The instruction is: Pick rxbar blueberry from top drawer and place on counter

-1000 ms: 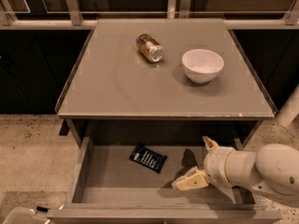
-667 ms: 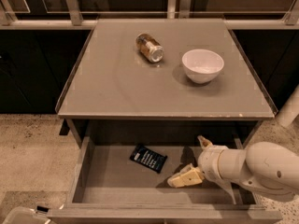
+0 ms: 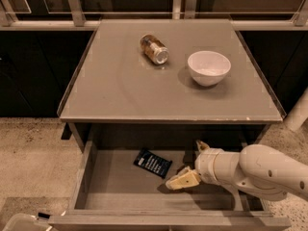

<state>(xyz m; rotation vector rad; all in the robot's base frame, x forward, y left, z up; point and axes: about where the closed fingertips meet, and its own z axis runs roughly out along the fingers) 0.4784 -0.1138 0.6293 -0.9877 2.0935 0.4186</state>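
Note:
The rxbar blueberry (image 3: pixel 152 162), a small dark navy wrapper with white print, lies flat on the grey bottom of the open top drawer (image 3: pixel 115 186), left of centre. My gripper (image 3: pixel 190 163) is inside the drawer just right of the bar, on the end of the white arm (image 3: pixel 260 170) that comes in from the right. Its two tan fingers (image 3: pixel 181 180) are spread apart and hold nothing. The lower finger's tip is close to the bar's right end and apart from it. The counter (image 3: pixel 130 90) is the grey tabletop above the drawer.
A brown and silver metal can (image 3: pixel 154 49) lies on its side at the back of the counter. A white bowl (image 3: pixel 209 67) stands to its right. A rail (image 3: pixel 154 25) runs behind the counter. Speckled floor (image 3: pixel 33 153) lies to the left.
My gripper has moved left inside the drawer, closer to the rxbar blueberry. The bar, can and bowl have not moved.

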